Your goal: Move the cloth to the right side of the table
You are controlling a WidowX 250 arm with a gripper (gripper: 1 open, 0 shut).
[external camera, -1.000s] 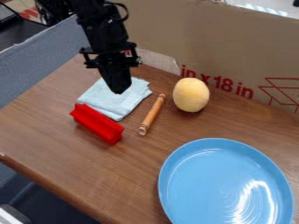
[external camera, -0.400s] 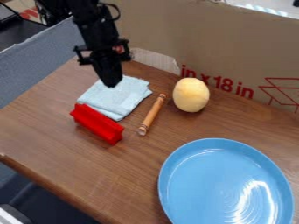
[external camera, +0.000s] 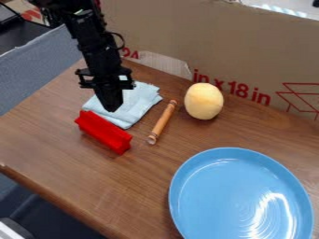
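In the single camera view, the black robot gripper (external camera: 110, 103) points steeply down with its fingers pressed together, their tips at the near left part of the small pale blue folded cloth (external camera: 134, 101), which lies toward the far left of the dark brown wood-grain bench (external camera: 75, 159). The cloth sits just beyond the red rectangular block (external camera: 104, 131) and left of the slim wooden rod (external camera: 161, 121) and the round yellow-orange fruit (external camera: 204, 101). Its destination, the bench's right side, lies well away past the large blue round plate (external camera: 243, 198); whether fabric is actually pinched cannot be told.
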